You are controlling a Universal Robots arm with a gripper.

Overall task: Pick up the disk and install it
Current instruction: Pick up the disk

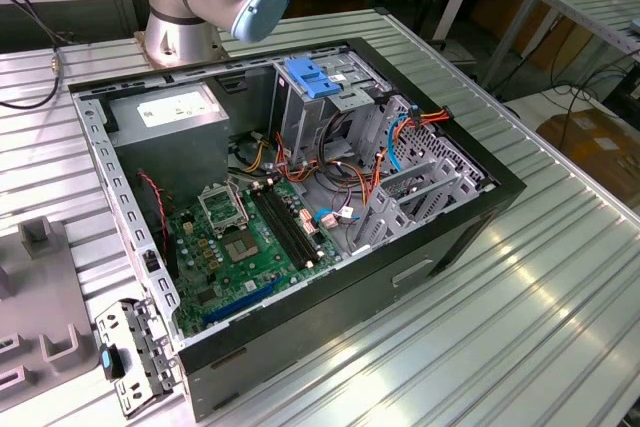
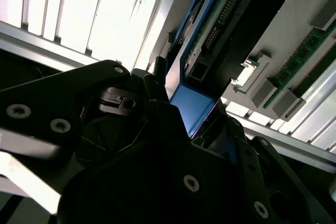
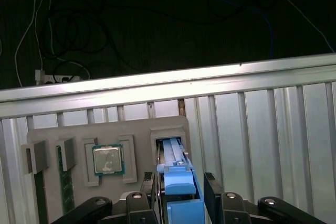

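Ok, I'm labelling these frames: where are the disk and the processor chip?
disk (image 3: 178, 182), first wrist view, on its blue plastic rail.
processor chip (image 3: 108, 160), first wrist view, on its metal lid.

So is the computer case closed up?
No, the computer case lies open, its green motherboard in plain sight in the exterior view.

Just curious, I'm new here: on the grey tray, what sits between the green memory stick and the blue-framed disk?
A square silver chip sits between stick and disk, in the first wrist view.
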